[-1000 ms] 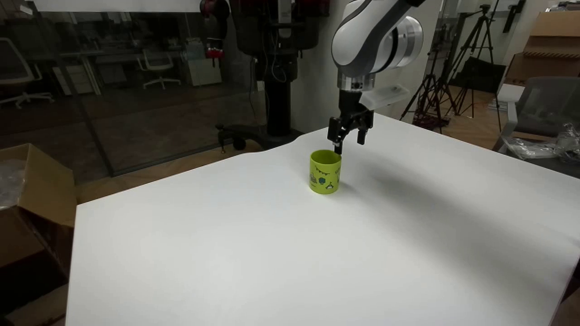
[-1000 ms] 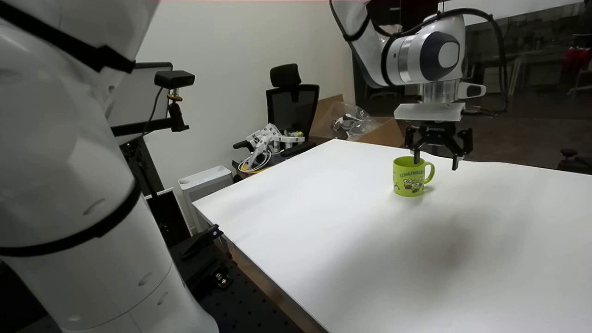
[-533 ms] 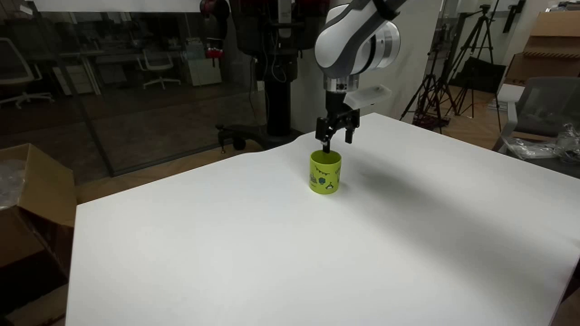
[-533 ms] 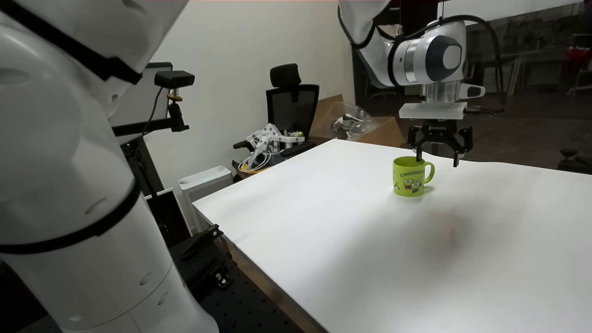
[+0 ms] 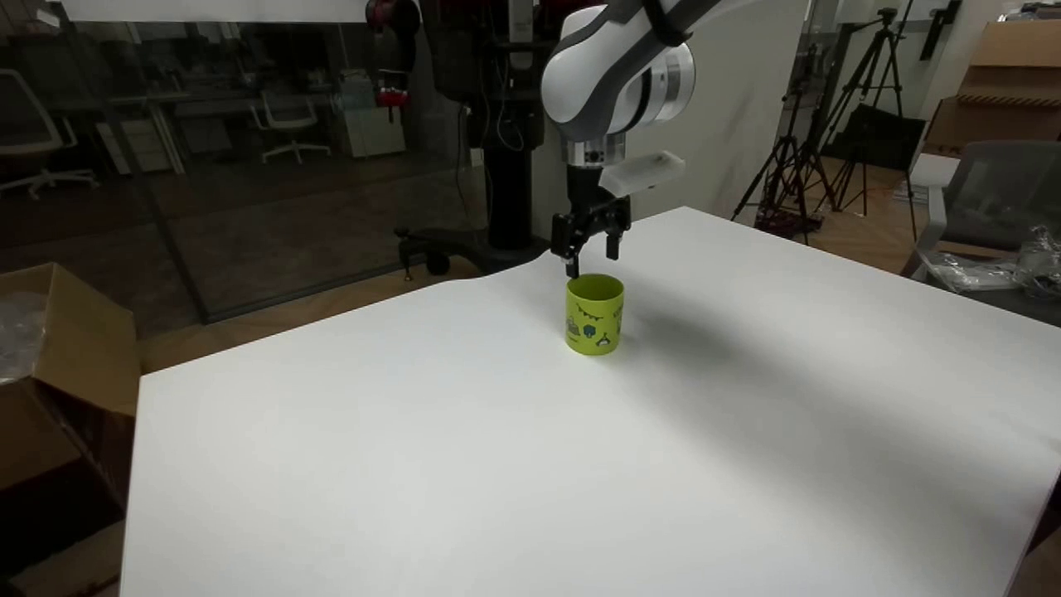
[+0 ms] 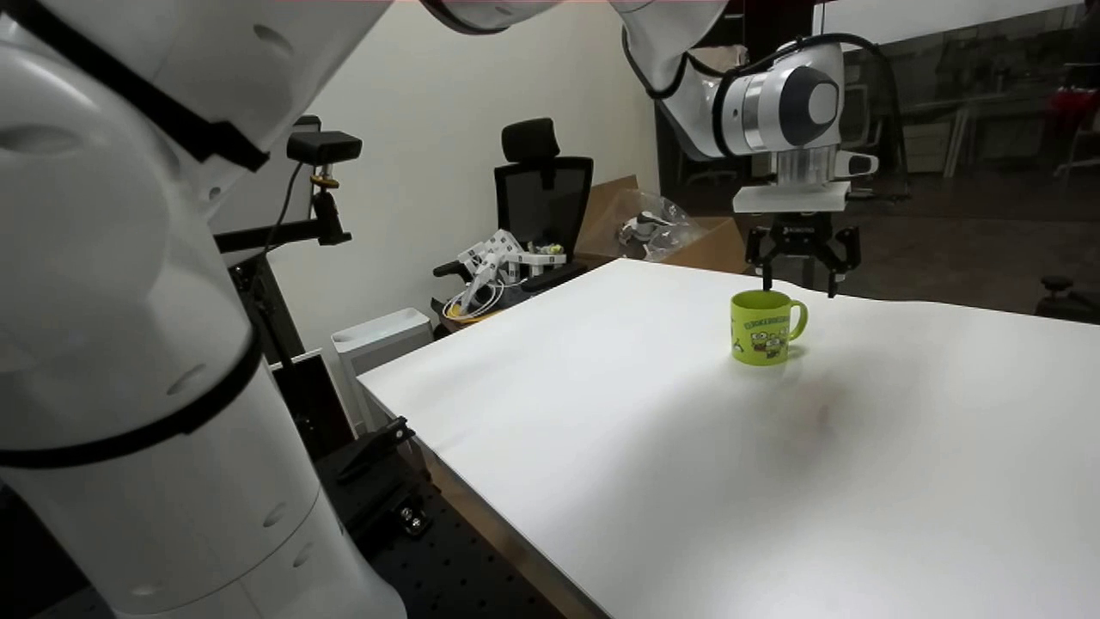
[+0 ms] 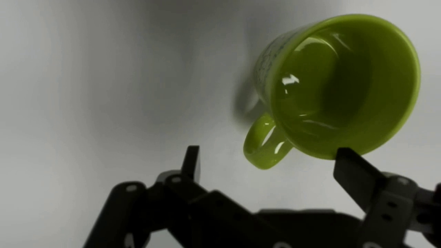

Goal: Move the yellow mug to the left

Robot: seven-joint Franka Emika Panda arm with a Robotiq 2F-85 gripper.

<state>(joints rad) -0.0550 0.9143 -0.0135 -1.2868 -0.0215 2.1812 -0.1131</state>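
Gripper (image 6: 799, 291) hangs jaws-wide and empty, off-centre from mug (image 6: 760, 331); dropping straight down could land a finger (image 7: 358, 174) on the rim (image 7: 358, 18), tipping it.

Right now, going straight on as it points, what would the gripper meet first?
Probably the yellow mug: the gripper points down, and in the wrist view one finger overlaps the rim; depth is unclear.

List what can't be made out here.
Yellow-green mug: in an exterior view, it hides its own handle.
Lettering: in an exterior view, too small to read.
Mug rim: in the wrist view, a fingertip covers part.
Robot arm: in an exterior view, the bottom edge crops its lower end.
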